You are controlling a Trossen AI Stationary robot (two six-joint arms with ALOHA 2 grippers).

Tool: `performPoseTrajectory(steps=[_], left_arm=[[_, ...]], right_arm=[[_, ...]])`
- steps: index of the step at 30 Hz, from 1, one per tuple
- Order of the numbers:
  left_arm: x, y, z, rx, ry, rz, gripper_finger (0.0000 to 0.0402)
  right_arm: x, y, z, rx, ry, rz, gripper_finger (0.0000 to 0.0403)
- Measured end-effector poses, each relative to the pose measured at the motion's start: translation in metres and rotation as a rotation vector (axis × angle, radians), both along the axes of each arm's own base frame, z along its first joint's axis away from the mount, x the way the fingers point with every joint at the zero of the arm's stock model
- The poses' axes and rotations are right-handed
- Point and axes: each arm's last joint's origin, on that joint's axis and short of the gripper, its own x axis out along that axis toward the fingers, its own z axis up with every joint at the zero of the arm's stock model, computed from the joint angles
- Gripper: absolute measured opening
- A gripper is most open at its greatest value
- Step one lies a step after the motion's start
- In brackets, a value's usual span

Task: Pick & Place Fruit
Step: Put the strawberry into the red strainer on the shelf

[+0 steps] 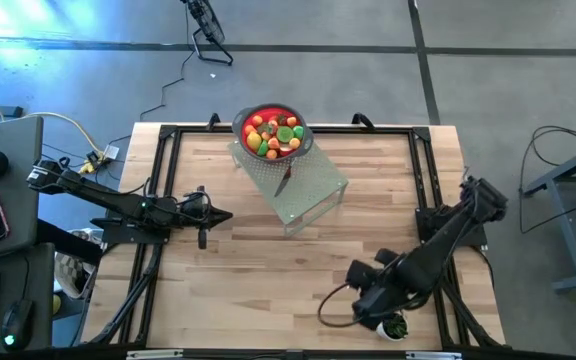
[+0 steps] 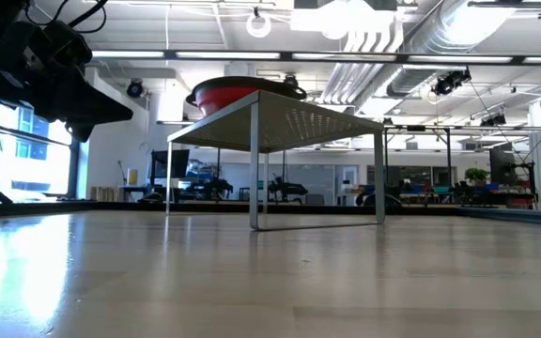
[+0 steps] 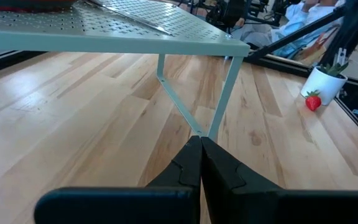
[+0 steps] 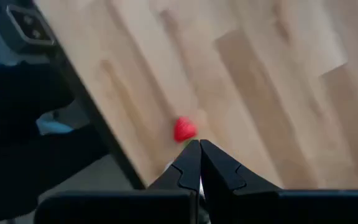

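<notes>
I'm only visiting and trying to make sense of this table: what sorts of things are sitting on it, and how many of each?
Red bowl, heaped with small toy fruit too crowded to count: 1
Perforated metal stand under the bowl: 1
Knife on the stand: 1
Small white pot with a plant: 1
Loose strawberry beside the pot: 1
Robot arms: 2
Total: 7

Both end effectors [image 3: 200, 144] [image 4: 199, 147] closed, empty.

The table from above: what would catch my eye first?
The red bowl, heaped with bright toy fruit, sits on a pale perforated rack at the table's far edge. A lone strawberry lies beside a small white pot near the front right corner, where the right gripper hovers, shut.
</notes>
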Motion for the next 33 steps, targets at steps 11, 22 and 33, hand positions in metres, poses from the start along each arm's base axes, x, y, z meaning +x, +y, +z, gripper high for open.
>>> performPoseTrajectory(steps=[11,22,33], left_arm=[[0.000,0.000,0.002,-0.002,-0.016,0.018,0.0000],[0.000,0.000,0.001,-0.022,-0.017,0.021,0.0000],[0.000,0.000,0.001,-0.021,-0.012,0.021,0.0000]], right_arm=[[0.008,0.021,-0.021,0.054,0.091,-0.027,0.0002],[0.007,0.024,-0.025,0.089,0.112,-0.037,0.0072],[0.007,0.024,-0.025,0.080,0.100,-0.049,0.0230]])
